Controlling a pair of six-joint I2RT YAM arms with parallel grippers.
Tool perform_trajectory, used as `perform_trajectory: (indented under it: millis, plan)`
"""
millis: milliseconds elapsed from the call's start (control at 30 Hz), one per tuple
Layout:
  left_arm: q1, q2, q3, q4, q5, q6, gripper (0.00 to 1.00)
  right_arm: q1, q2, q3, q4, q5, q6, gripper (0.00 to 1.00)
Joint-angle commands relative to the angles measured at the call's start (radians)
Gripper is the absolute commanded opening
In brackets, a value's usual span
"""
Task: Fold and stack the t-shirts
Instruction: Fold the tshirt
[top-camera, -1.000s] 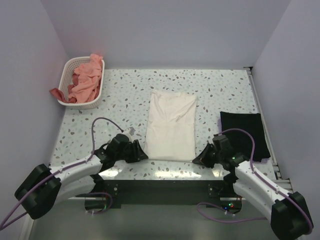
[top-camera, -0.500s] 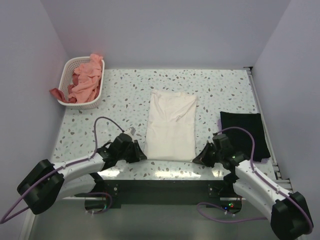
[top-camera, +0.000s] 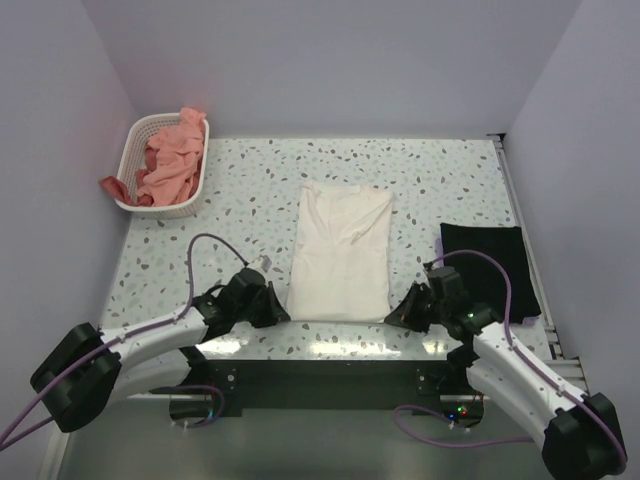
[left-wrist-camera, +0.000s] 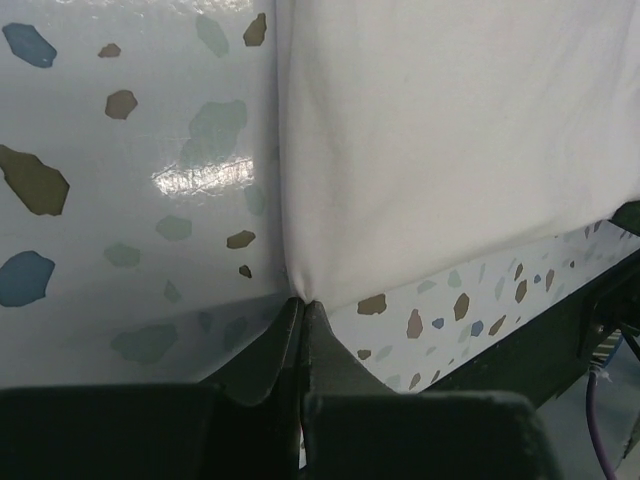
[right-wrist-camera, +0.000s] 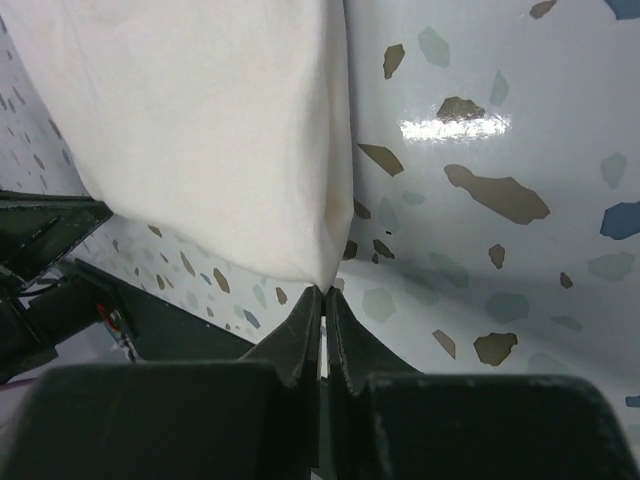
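We start at the left tool (left-wrist-camera: 302, 300). Its two fingers are pressed together with no gap between them, and the near left corner of the cream-white t-shirt (left-wrist-camera: 450, 130) runs right into their tips, so we read it as pinched there. From above, the left tool (top-camera: 275, 310) sits low on the table (top-camera: 250, 200), close to its near edge, and points right towards that corner.

The right tool (right-wrist-camera: 322, 292) is the same. Its fingers are closed to a thin line, and the near right corner of the cream-white t-shirt (right-wrist-camera: 200, 120) comes down to a point between their tips. In the top view the right tool (top-camera: 398, 318) sits at the near right corner of the shirt and points left, so the two tools face each other across the shirt's near hem.

The cream-white t-shirt (top-camera: 340, 255) lies flat in the middle of the table, folded into a long panel that runs from near to far, with its collar end at the far side. We see creases across its upper half.

To the right, just beyond the right arm, a black t-shirt (top-camera: 490, 265) lies folded flat near the right edge of the table, apart from the cream one.

At the far left corner stands a white basket (top-camera: 190, 195). The salmon-pink t-shirts (top-camera: 170, 160) are heaped loosely inside it, and one piece hangs over its left rim.
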Motion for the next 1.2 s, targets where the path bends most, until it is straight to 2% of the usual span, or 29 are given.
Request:
perform_trajectory:
  millis: [0, 333, 433, 567, 800, 967, 1067, 1167]
  plan:
    - [-0.034, -0.04, 0.004, -0.04, -0.028, -0.011, 0.0, 0.004, -0.038, 0.027, -0.046, -0.053, -0.044, 0.0]
    - [-0.24, -0.195, -0.016, -0.145, -0.144, -0.14, 0.0, 0.002, -0.305, 0.046, -0.32, -0.107, -0.109, 0.0]
    - [-0.271, -0.259, -0.009, -0.195, -0.167, -0.17, 0.0, 0.004, -0.386, 0.07, -0.443, -0.106, -0.121, 0.0]
    - [-0.281, -0.307, 0.017, -0.272, -0.198, -0.171, 0.0, 0.002, -0.443, 0.122, -0.508, -0.094, -0.124, 0.0]
    - [-0.28, -0.307, 0.159, -0.336, -0.307, -0.097, 0.0, 0.002, -0.381, 0.294, -0.512, 0.028, -0.16, 0.0]
    - [-0.258, -0.232, 0.282, -0.357, -0.347, -0.007, 0.0, 0.004, -0.295, 0.372, -0.471, 0.068, -0.19, 0.0]
    - [-0.19, -0.189, 0.342, -0.332, -0.315, 0.053, 0.0, 0.004, -0.238, 0.408, -0.46, 0.08, -0.216, 0.0]
    - [-0.082, -0.158, 0.386, -0.285, -0.223, 0.113, 0.0, 0.002, -0.181, 0.467, -0.451, 0.135, -0.245, 0.0]
